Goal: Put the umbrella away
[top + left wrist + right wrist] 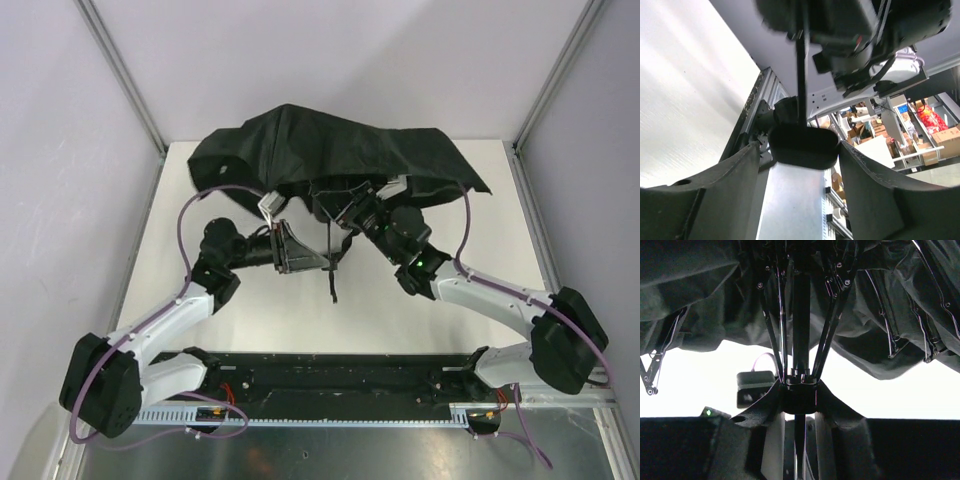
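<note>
umbrella [340,150] canopy half open | left gripper [800,150] opening at its handle [802,136] | right gripper [799,396] clamped round runner [799,389]

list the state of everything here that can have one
umbrella, partly open, canopy slack and rumpled, ribs spread
wrist strap, hanging loose
left gripper, opening by the umbrella at its handle
right gripper, shut on the umbrella at its runner

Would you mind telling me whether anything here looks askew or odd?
Yes: the umbrella is half collapsed, its canopy sagging in uneven folds over the far edge of the table, ribs spread beneath. The left gripper is opening and the right gripper clamps it.
</note>
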You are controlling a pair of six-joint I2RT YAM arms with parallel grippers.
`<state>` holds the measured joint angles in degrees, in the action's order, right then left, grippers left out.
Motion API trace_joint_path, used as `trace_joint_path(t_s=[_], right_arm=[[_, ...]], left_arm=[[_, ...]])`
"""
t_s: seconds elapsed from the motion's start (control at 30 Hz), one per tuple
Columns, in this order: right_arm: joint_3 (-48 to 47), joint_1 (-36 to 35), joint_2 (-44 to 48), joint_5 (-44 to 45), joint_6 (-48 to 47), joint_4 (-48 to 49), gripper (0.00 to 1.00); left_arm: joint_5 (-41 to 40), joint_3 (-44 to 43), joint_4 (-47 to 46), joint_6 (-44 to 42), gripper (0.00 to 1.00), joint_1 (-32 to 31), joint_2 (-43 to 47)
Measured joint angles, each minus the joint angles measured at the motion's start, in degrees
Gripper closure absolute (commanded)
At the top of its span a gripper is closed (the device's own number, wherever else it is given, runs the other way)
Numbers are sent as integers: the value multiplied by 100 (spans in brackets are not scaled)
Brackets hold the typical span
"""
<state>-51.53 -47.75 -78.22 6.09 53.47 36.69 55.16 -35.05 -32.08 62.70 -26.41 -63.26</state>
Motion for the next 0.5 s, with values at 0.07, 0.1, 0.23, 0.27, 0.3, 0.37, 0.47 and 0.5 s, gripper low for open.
trace_joint_path(t_s=[0.07, 0.1, 0.23, 0.27, 0.3, 0.37, 0.47, 0.5], right_arm=[[11, 37, 160, 131, -90, 0, 100], [11, 31, 238, 214, -162, 2, 100], [15, -162, 529, 485, -551, -22, 100], [15, -227, 599, 544, -662, -55, 100], [20, -269, 654, 575, -737, -87, 100], [50, -348, 785, 675, -922, -181, 100], [155, -413, 1008, 850, -1099, -306, 100], [195, -426, 1078, 887, -1132, -321, 100]], left_arm=[[-63, 181, 2, -9, 31, -111, 94], [-94, 219, 0, -11, 32, -192, 105], [-151, 227, -63, -28, 41, -481, 107], [-144, 225, -101, -35, 41, -518, 105], [-136, 225, -131, -42, 41, -549, 101], [-83, 195, -175, -87, 36, -592, 66], [13, 81, -162, -177, 29, -678, -74], [35, 28, -146, -197, 28, -719, -129]])
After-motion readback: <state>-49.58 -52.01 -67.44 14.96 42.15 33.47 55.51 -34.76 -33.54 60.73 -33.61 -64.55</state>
